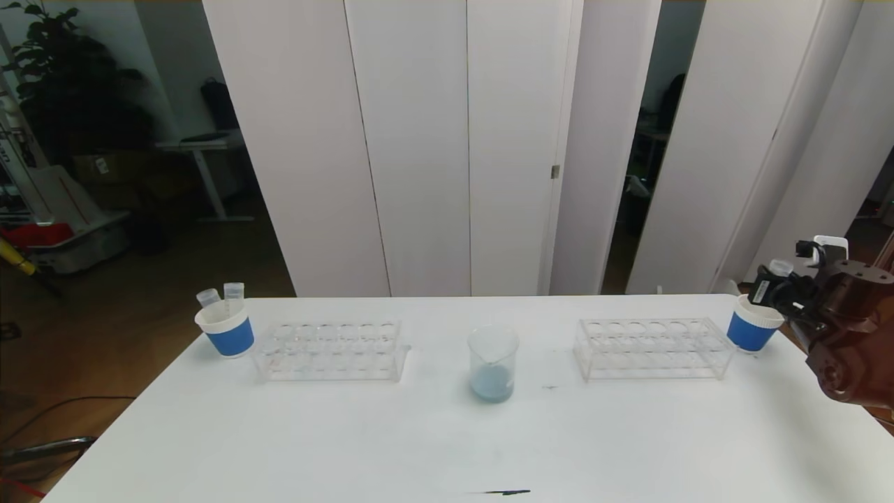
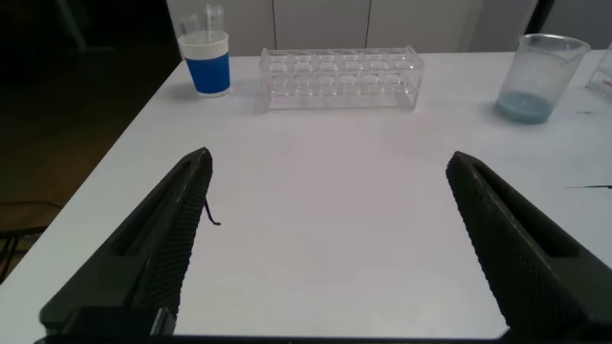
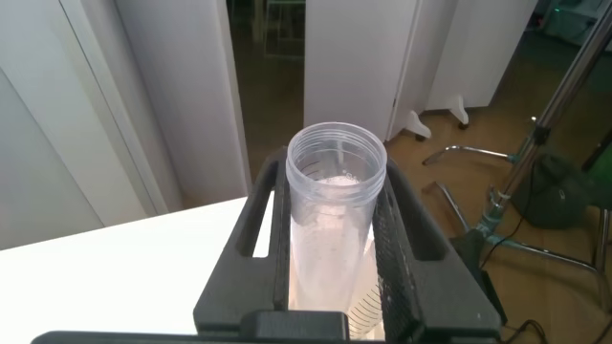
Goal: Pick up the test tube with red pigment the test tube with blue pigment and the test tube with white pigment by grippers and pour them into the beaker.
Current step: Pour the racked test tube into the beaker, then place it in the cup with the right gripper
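Note:
My right gripper point(image 1: 770, 290) point(image 3: 333, 178) is at the table's far right edge, shut on the test tube with white pigment point(image 1: 779, 268) point(image 3: 335, 205). This clear tube has a whitish film inside and stands open end up, just above a blue-banded paper cup point(image 1: 753, 331). The beaker point(image 1: 493, 363) point(image 2: 540, 78) stands at the table's middle with pale blue liquid at its bottom. My left gripper point(image 2: 329, 158) hangs open over bare table and holds nothing. Two clear tubes point(image 1: 221, 294) stand in the left paper cup point(image 1: 225, 328) point(image 2: 207, 65). The test tubes with red and blue pigment are out of view.
Two clear empty tube racks stand either side of the beaker: the left rack point(image 1: 328, 349) point(image 2: 339, 78) and the right rack point(image 1: 653, 347). A dark mark point(image 1: 506, 492) lies near the table's front edge. White panels stand behind the table.

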Robot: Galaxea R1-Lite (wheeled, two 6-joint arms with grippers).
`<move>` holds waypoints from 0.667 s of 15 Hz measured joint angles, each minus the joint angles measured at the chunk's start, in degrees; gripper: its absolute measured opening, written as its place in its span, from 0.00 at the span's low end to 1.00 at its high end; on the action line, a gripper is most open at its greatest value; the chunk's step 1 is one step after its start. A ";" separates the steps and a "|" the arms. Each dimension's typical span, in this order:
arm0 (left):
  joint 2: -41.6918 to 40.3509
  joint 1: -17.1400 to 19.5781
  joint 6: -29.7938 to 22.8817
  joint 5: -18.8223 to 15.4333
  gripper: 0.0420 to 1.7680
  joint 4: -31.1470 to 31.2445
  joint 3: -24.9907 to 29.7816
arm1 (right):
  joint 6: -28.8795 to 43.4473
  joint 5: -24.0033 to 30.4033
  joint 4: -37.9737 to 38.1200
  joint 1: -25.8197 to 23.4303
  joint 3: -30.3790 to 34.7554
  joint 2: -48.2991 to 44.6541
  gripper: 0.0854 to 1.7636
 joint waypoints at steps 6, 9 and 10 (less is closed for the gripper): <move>0.00 0.00 0.00 0.00 0.99 0.00 0.00 | -0.22 0.15 -6.81 -0.83 3.08 3.97 0.30; 0.00 0.00 0.00 0.00 0.99 0.00 0.00 | -0.22 0.23 -7.61 -0.80 3.83 5.13 0.30; 0.00 0.00 0.00 0.00 0.99 0.00 0.00 | -0.22 0.23 -7.63 -0.80 3.89 5.27 0.30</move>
